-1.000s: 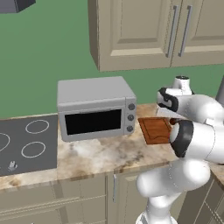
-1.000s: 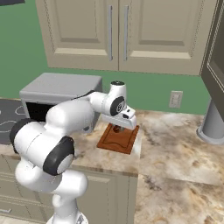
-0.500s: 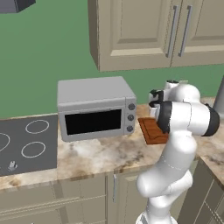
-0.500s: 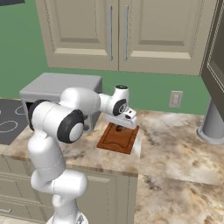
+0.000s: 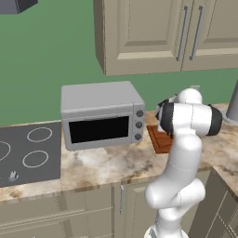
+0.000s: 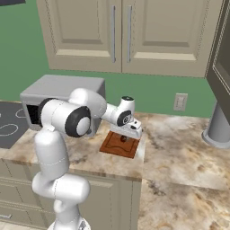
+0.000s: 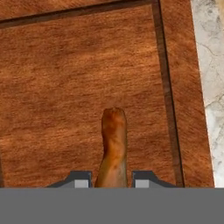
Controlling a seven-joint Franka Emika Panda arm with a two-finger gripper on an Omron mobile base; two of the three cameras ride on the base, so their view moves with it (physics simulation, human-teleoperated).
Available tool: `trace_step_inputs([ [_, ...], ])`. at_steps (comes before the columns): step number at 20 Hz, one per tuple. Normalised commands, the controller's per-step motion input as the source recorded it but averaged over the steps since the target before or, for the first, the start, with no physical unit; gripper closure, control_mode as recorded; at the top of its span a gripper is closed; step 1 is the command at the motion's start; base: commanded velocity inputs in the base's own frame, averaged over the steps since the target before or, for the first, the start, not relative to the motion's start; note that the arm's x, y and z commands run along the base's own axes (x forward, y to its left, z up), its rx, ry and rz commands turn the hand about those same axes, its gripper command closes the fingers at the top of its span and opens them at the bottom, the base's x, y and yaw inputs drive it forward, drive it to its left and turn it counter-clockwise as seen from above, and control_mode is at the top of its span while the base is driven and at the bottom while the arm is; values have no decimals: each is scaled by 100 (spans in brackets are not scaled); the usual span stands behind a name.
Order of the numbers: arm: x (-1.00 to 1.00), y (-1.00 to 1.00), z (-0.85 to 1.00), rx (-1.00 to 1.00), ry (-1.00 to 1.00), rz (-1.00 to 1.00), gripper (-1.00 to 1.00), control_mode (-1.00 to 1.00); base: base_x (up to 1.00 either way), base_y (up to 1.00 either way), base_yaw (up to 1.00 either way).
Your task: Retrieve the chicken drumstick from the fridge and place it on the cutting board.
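Observation:
The chicken drumstick [image 7: 113, 144], reddish-brown and elongated, pokes out between my two fingertips [image 7: 81, 180] in the hand view. My gripper [image 7: 113, 181] is shut on it, pointing straight down at the cutting board [image 7: 65, 87]. The board's dark groove runs along its top and right side. In the right base view my gripper [image 6: 126, 137] hangs low over the middle of the cutting board [image 6: 112, 146], which lies on the marble counter just right of the microwave. In the left base view my own arm covers most of the cutting board [image 5: 158, 139]. The fridge is out of view.
A grey microwave [image 5: 100, 114] stands close to the board's left side. A black stovetop [image 5: 23, 153] lies further left. Beige wall cabinets [image 6: 121, 31] hang overhead. A grey rounded post [image 6: 218, 128] rises at the counter's right end, near a wall outlet [image 6: 180, 102].
My arm's elbow and upper links have swung round and now stand more upright. The hand has stayed over the cutting board with the drumstick in it.

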Motion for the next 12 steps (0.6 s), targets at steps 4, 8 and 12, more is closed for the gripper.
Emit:
trace_step_inputs([
  [4,0,16,-35,7,2,0,-100,-100,0,0,0],
  [8,0,7,-4,1,0,0,-100,-100,0,0,0],
  [12,0,1,7,0,0,0,-100,-100,0,0,0],
])
